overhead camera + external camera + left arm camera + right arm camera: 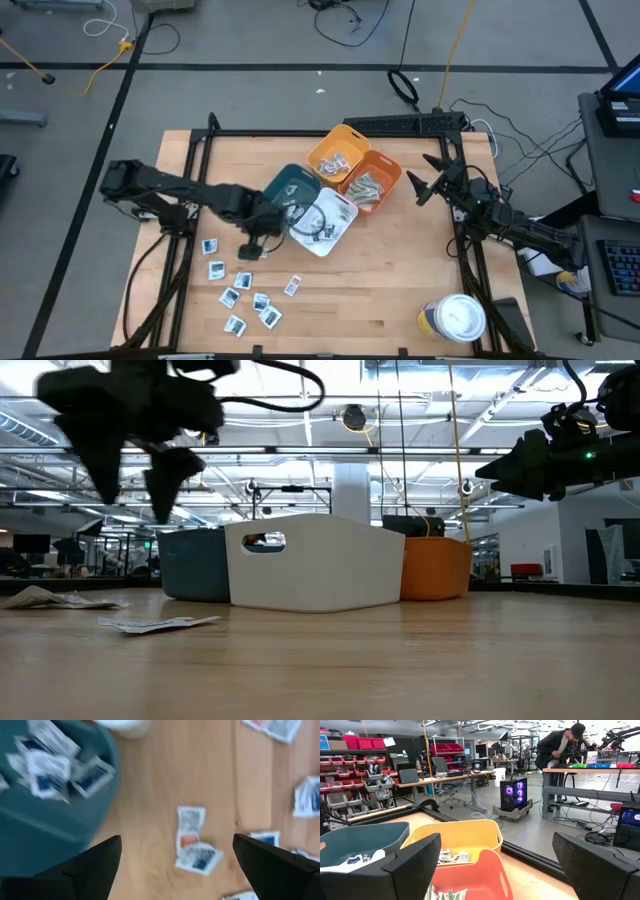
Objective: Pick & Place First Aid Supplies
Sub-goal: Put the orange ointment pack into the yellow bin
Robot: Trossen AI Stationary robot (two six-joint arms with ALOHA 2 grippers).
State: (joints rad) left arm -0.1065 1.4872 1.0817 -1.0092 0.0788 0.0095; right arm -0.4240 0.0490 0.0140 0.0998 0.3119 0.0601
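Several small white packets [243, 281] with blue or red marks lie flat on the wooden table, near its front left. Above them, beside the teal bin [293, 187], my left gripper [258, 238] hangs open, pointing down and touching nothing. In its wrist view two packets [192, 840] lie on the wood between the spread fingers, and more packets [45, 765] lie inside the teal bin [40, 830]. My right gripper [424, 187] waits open and level at the table's right side, facing the bins.
A white bin [325, 222], a yellow bin [340, 152] and an orange bin [372, 180] cluster with the teal one at the table's centre back. A round white-lidded tub [455, 318] stands at the front right. A person [560, 745] works at a bench beyond the table.
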